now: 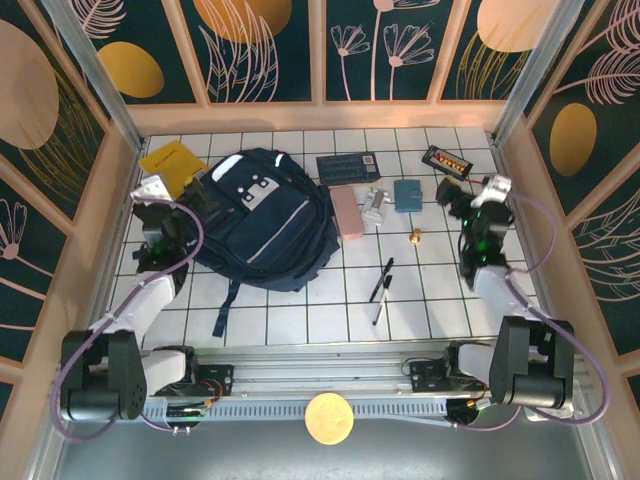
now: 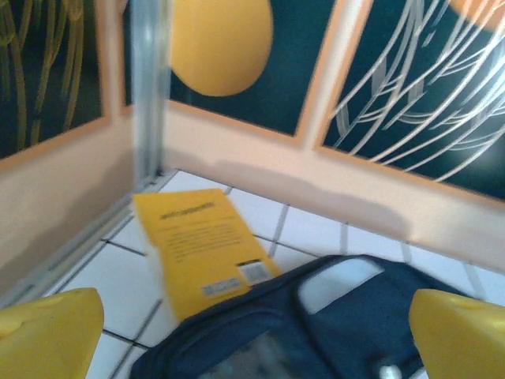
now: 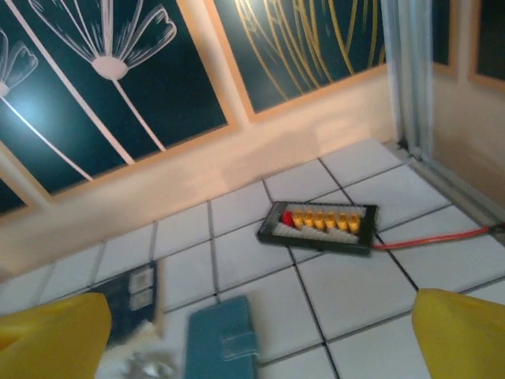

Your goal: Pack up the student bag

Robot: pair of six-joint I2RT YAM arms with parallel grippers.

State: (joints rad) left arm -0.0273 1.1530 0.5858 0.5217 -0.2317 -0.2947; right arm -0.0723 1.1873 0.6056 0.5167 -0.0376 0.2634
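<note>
We see the bag (image 1: 262,220) lying at the table's (image 1: 300,310) left rear, touching a yellow book (image 2: 201,249). Our left gripper (image 2: 252,335) hangs beside it, jaws spread and empty. The right gripper (image 3: 260,335) also gapes, holding nothing.

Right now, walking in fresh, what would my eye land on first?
The big navy backpack lying left of centre on the white tiled table grabs you first, with a bright yellow book at its far-left side. To its right lie small things: a pink case, a teal pouch and two pens.
</note>
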